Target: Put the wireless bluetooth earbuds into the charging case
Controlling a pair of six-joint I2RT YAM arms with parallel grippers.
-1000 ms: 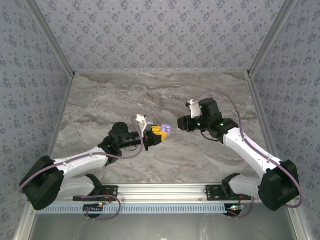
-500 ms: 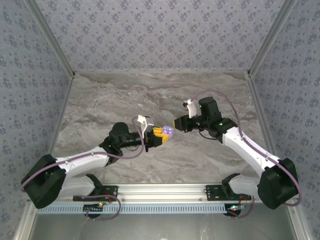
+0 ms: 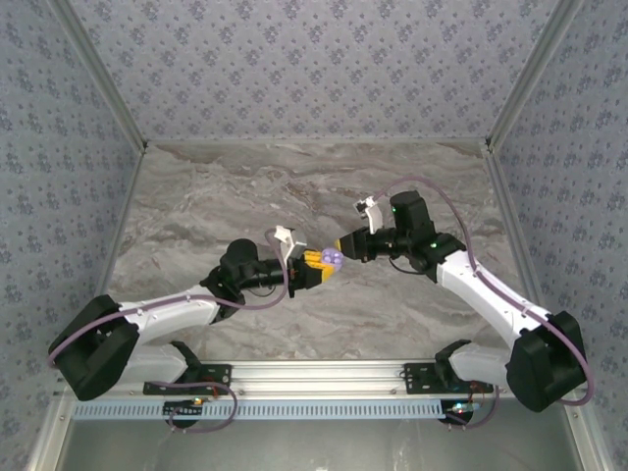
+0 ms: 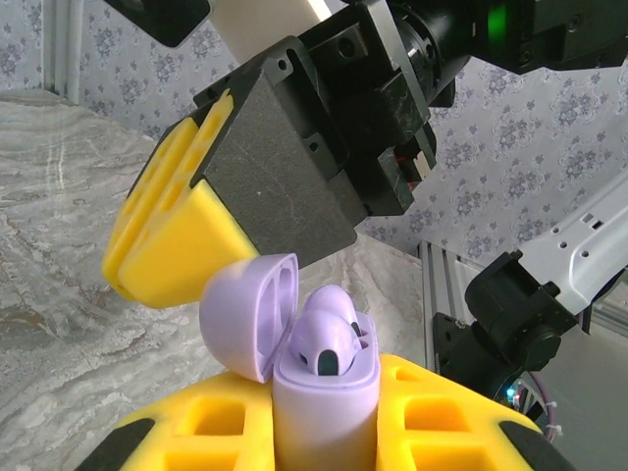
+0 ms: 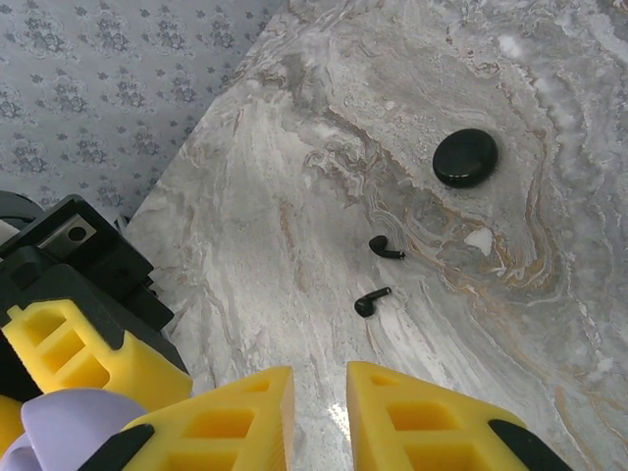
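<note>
Left end effector (image 4: pixel 324 432) grips an open lilac case (image 4: pixel 324 402) with two lilac buds (image 4: pixel 329 339) seated inside. Right end effector (image 5: pixel 320 392), narrowly parted and empty, hovers beside its lid (image 4: pixel 245 314). Beyond the right fingertips, on the surface (image 5: pixel 294 196), lie two black earbuds (image 5: pixel 385 247), then the black charging case (image 5: pixel 465 157).

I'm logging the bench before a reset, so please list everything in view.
charging case: one, black, round, on the table
earbuds: two, black, loose on the table near the charging case
lilac case: one, lid open, between the left fingers
lilac earbuds: two visible, seated in the lilac case
table: one, grey marble
walls: blue-grey, patterned, around the table
left fingers: yellow, closed on the lilac case
right fingers: yellow, narrow gap, empty, beside the lilac case
</note>
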